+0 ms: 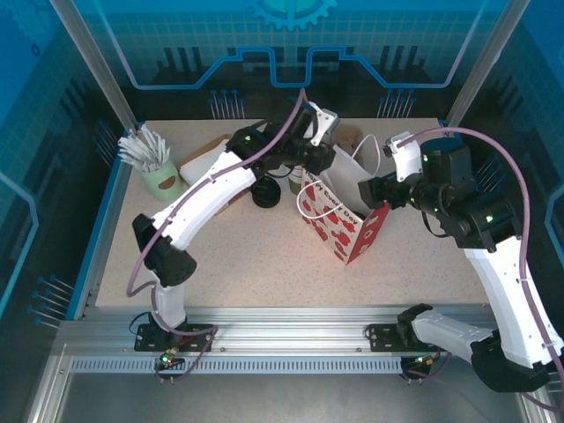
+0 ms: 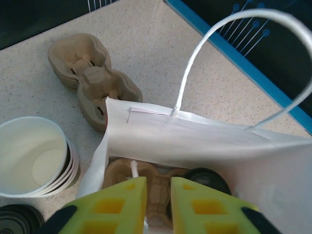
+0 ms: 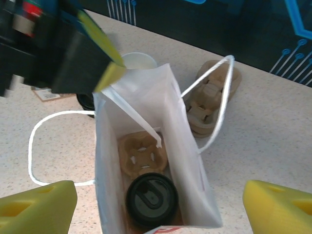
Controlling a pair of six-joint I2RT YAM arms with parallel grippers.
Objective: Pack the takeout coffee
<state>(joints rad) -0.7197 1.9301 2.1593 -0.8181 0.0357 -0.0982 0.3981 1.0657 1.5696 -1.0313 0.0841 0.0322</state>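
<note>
The takeout coffee stands inside the white paper bag, its round black lid up, in the near pocket of a brown pulp carrier. The carrier's far pocket is empty. My left gripper hovers over the bag's far rim, its jaws a little apart, just letting go of a white straw. One of its fingertips touches the bag's upper edge. The straw slants down into the bag. My right gripper is wide open, straddling the bag's near end from above. The bag stands mid-table.
Spare pulp carriers lie behind the bag. A stack of lidless white-rimmed cups and loose black lids sit to its left. A green cup of white sticks stands at the back left. The blue table rim runs close behind.
</note>
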